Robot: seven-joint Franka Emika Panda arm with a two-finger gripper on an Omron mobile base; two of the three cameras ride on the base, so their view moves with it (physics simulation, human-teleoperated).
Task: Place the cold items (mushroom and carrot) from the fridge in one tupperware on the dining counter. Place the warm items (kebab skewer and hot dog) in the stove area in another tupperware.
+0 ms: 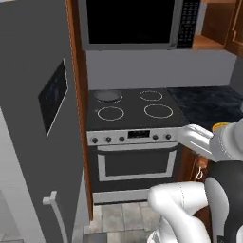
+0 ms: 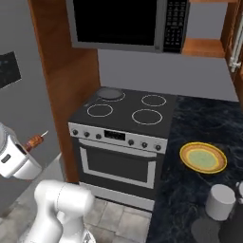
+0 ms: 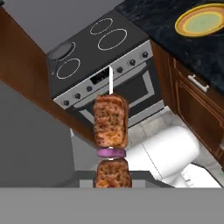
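While the gripper (image 3: pixel 112 186) apparently clamps the kebab skewer (image 3: pixel 111 131), the stove (image 3: pixel 98 48) lies beyond.

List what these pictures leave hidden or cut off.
- Gripper's fingertips: hand view, hidden behind the kebab skewer and the bottom edge.
- Skewer's lower end: hand view, cut off below.
- Skewer: right base view, just its tip shows past the white arm.
- Fridge interior: left base view, hidden behind its grey side.
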